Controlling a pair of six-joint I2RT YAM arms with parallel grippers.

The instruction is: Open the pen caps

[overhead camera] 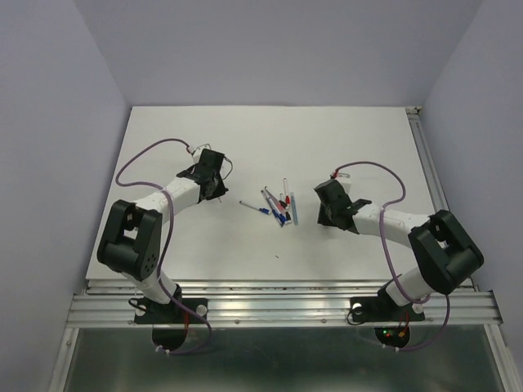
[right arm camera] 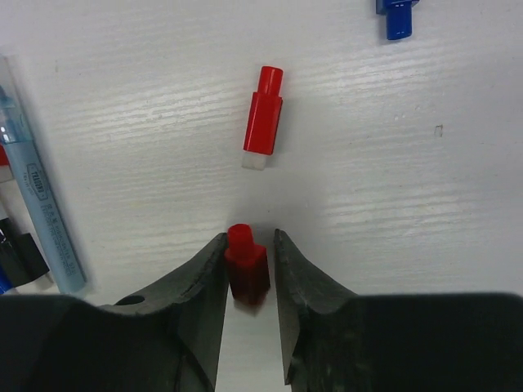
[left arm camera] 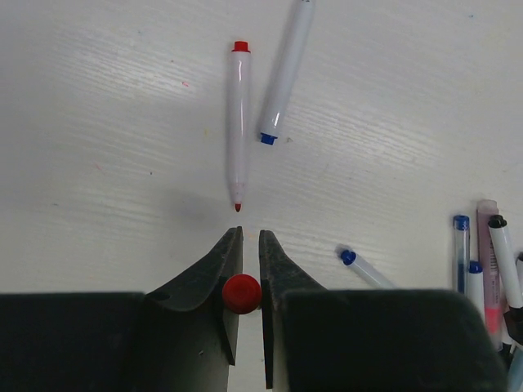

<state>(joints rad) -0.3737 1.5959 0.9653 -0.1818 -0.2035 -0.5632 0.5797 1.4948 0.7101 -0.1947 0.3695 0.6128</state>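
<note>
In my left wrist view, the black tapered left gripper (left arm camera: 251, 233) pinches a pen with a glossy round red rear end, just below the tip of the uncapped red pen (left arm camera: 239, 122) on the white grained table (left arm camera: 98, 163). The right gripper (right arm camera: 249, 237) brackets a stepped red plastic cap (right arm camera: 246, 265); I cannot tell whether it grips. A second red cap (right arm camera: 263, 121) lies above, apart.

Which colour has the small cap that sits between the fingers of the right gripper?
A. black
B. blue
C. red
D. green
C: in the right wrist view a red cap sits between the fingers of the right gripper. The only blue cap in that view lies well ahead of the fingers, at the upper edge.
</note>
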